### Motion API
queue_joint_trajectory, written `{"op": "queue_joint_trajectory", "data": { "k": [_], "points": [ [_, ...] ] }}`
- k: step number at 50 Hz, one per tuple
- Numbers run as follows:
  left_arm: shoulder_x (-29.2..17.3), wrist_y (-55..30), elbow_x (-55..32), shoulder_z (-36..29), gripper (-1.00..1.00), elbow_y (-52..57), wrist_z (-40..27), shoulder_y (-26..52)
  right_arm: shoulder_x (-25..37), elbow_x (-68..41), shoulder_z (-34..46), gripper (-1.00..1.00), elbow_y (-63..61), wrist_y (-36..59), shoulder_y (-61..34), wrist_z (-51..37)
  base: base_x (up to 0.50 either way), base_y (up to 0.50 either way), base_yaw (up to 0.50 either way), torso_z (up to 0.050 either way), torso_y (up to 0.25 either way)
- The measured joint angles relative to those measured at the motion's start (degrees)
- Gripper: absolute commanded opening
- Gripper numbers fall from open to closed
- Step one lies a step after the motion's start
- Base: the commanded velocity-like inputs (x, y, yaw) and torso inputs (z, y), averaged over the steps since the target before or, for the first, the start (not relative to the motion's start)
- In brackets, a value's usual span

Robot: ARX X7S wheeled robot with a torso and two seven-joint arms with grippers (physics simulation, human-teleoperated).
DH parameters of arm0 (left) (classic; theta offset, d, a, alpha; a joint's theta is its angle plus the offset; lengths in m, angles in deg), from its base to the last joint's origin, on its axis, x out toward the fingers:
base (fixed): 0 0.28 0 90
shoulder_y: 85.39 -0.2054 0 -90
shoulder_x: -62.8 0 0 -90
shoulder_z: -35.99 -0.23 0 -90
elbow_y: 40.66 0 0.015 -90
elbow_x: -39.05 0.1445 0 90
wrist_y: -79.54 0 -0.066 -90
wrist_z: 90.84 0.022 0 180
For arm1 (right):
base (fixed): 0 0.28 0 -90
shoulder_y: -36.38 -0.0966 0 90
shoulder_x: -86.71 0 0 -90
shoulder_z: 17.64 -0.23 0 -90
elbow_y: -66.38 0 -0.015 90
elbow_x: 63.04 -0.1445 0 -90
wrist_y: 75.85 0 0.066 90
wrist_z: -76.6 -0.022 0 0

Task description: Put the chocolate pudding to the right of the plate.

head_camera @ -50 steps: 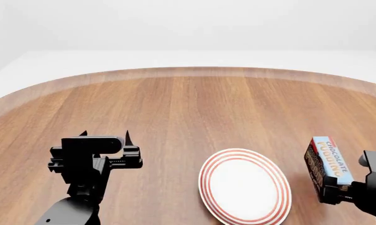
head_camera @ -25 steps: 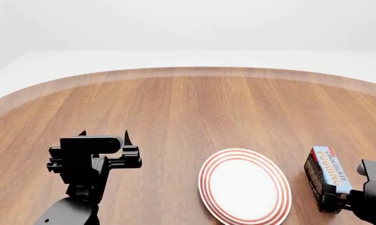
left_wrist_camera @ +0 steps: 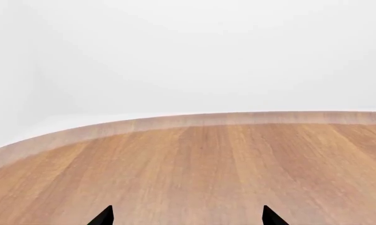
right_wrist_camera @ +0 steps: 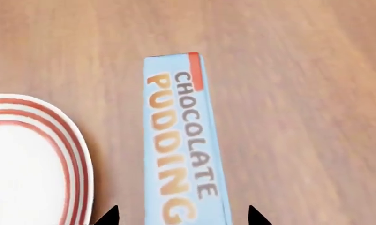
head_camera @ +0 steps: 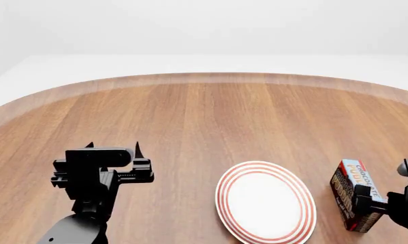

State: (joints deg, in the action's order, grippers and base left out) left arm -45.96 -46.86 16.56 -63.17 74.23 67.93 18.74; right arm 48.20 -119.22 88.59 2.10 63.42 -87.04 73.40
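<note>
One chocolate pudding (head_camera: 354,195), lowered beside your plate (head_camera: 266,201); right gripper (head_camera: 378,206) now spread, left gripper (head_camera: 113,151) apart.

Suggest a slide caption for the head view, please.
Chocolate pudding stands right of the plate, right tool beside it.

chocolate pudding (head_camera: 354,195) right of plate (head_camera: 266,201) | both on table (head_camera: 211,117)

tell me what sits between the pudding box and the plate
Nothing: bare table separates chocolate pudding from plate, seen in head and right wrist views.
</note>
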Motion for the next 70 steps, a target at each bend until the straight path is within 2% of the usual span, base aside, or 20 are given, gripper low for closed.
{"op": "queue_joint_trajectory", "data": {
  "k": [18,27,39,54,70],
  "points": [
    [-0.12,0.39,-0.14,-0.38,1.00,-0.35,-0.17,-0.04,7.40,-10.40,-11.20,1.00,-16.19,1.75,4.60,-6.23,0.00,0.00,0.00,0.000,0.000],
    [-0.26,0.29,-0.30,-0.43,1.00,-0.18,-0.36,0.06,8.10,-11.48,-13.81,1.00,-21.50,-0.56,7.49,-6.34,0.00,0.00,0.00,0.000,0.000],
    [-0.68,-1.83,-0.87,-0.53,1.00,2.13,-1.18,2.07,4.78,-6.25,-19.57,1.00,-41.57,-10.07,14.84,-17.03,0.00,0.00,0.00,0.000,0.000],
    [-1.03,-5.53,-1.43,-1.32,1.00,6.69,-2.59,6.66,-2.19,9.18,-16.32,1.00,-61.26,-19.15,22.12,-28.12,0.00,0.00,0.00,0.000,0.000],
    [-1.25,-7.60,-0.73,-3.11,1.00,9.85,-3.85,10.38,-5.39,20.96,-6.64,1.00,-70.21,-16.83,17.75,-33.07,0.00,0.00,0.00,0.000,0.000]
  ]
}}
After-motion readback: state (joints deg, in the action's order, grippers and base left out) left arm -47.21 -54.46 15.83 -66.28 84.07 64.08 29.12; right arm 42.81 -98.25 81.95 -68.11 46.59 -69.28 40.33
